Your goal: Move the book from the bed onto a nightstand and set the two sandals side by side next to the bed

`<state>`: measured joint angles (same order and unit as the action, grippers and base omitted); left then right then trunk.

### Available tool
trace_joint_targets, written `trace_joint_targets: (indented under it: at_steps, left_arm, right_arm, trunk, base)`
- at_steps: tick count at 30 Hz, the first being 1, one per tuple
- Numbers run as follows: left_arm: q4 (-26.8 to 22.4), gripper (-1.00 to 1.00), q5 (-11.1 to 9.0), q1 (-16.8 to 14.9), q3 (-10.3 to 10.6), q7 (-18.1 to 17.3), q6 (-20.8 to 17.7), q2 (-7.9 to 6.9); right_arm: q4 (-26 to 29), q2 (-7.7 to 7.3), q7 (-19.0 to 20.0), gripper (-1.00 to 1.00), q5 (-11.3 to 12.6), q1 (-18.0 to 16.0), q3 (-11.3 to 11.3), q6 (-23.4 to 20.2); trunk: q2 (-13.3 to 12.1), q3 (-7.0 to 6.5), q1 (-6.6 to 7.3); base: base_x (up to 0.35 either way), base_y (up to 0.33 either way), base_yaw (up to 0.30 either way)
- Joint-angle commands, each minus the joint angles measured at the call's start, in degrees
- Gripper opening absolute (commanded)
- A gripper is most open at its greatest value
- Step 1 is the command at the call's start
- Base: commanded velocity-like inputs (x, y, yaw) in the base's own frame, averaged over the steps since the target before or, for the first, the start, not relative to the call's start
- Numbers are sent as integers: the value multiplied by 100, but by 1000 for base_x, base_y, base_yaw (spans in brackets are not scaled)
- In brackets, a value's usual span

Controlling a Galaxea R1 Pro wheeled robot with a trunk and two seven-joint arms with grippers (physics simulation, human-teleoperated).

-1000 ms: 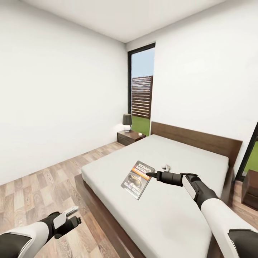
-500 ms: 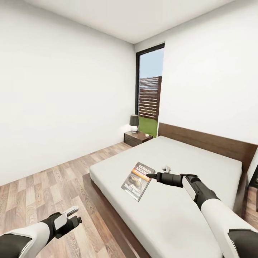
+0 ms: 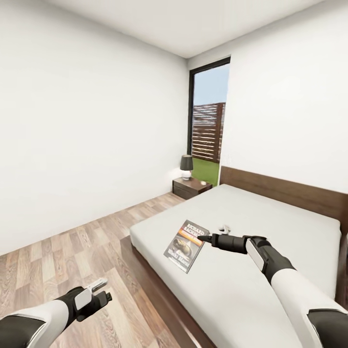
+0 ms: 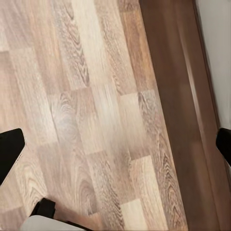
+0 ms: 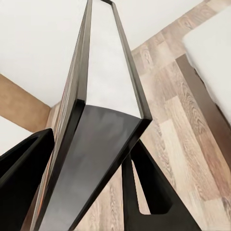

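One book (image 3: 186, 239) in the right claw (image 3: 204, 237), cover title unreadable.

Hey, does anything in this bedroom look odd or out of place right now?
Only the book: it hangs tilted above the bed, pinched at one edge by the right gripper. The nightstand and lamp look tidy.

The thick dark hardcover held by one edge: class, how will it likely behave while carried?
The thick dark hardcover, gripped at one edge by the right gripper, probably stays stiff and shut. It looks heavy, so it may pivot in the jaws.
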<state>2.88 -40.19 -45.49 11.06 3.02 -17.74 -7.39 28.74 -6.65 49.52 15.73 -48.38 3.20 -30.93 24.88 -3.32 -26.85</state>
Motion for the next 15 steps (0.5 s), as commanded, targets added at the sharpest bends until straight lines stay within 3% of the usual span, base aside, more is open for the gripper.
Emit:
trace_joint_targets:
  at_steps: [1,8,15]
  left_arm:
    - [2,100,-62,-1,45,13,-20,8]
    - [2,100,-67,-2,45,28,-19,37]
    - [2,100,-68,-1,45,36,-14,75]
  right_arm:
    - [3,-7,-12,-100,73,-1,26,-45]
    - [1,-11,-13,-100,71,3,23,-45]
    - [-7,-11,-12,-100,71,4,23,-45]
  trunk:
    - [4,2,-3]
    - [4,2,-3]
    - [4,2,-3]
  base:
    - [120,330,36]
    - [120,331,137]
    - [120,332,251]
